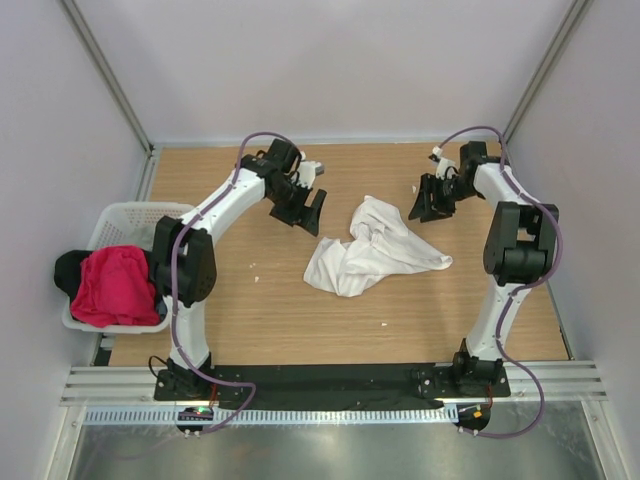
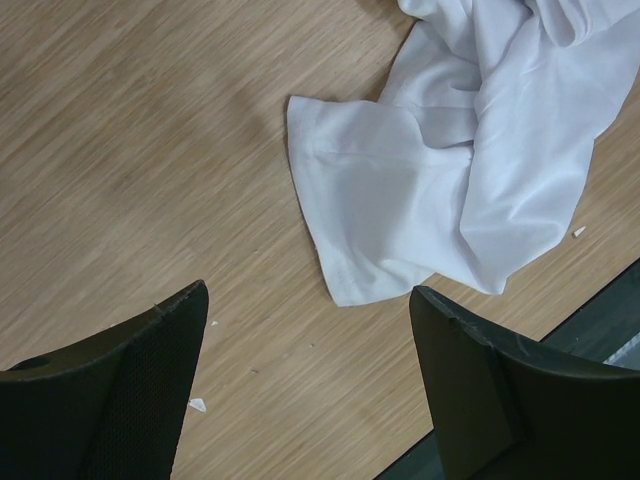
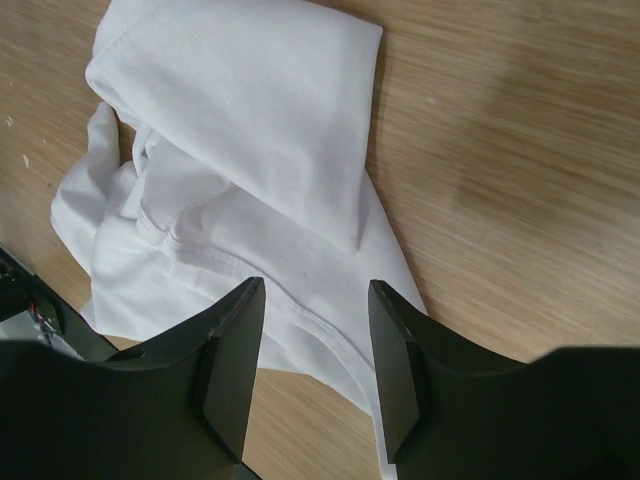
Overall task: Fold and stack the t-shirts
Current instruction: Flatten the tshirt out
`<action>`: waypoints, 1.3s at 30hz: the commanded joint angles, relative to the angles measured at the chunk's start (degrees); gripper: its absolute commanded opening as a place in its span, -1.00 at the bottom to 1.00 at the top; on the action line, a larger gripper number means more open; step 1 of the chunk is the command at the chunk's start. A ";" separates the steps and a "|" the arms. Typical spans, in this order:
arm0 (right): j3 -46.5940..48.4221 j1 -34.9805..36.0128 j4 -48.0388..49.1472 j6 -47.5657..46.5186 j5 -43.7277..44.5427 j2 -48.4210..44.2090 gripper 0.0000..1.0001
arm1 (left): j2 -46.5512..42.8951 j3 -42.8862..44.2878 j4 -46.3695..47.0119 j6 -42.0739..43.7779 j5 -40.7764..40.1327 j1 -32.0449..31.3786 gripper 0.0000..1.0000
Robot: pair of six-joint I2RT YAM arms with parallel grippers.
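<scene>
A white t-shirt (image 1: 370, 250) lies crumpled in the middle of the wooden table. It also shows in the left wrist view (image 2: 470, 170) and the right wrist view (image 3: 250, 150). My left gripper (image 1: 305, 212) is open and empty, hanging above the table just left of the shirt's far end. My right gripper (image 1: 432, 205) is open and empty, above the table just right of the shirt's far end. A pink-red t-shirt (image 1: 115, 285) lies bunched in the basket, with a black t-shirt (image 1: 68, 270) under it at its left rim.
A white plastic lattice basket (image 1: 135, 215) stands at the table's left edge. Small white specks (image 2: 197, 404) lie on the wood. Grey walls close in the back and both sides. A black strip (image 1: 330, 380) and metal rails run along the near edge.
</scene>
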 commanded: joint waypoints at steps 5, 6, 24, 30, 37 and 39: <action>6.81 0.03 -2.59 -0.54 -4.53 5.89 0.01 | -0.97 -1.42 -1.05 2.22 -1.76 0.27 0.63; 7.34 0.03 -3.03 -0.45 -4.53 6.42 0.01 | -0.80 -1.25 -1.05 2.40 -2.46 0.27 0.63; 7.43 1.26 -4.18 -1.33 -5.41 9.85 -0.06 | 0.87 -0.01 -1.05 2.66 -4.40 0.18 0.64; 7.61 2.31 -4.09 -0.98 -5.06 11.17 -0.06 | 0.70 -0.54 -1.14 2.58 -4.66 0.27 0.64; 8.13 2.93 -4.27 -0.89 -4.62 12.75 -0.07 | 0.70 -1.24 -0.97 2.58 -4.75 0.27 0.64; 8.31 2.93 -4.26 -0.80 -4.62 12.75 -0.13 | 0.70 -1.33 -0.88 2.49 -4.75 0.27 0.64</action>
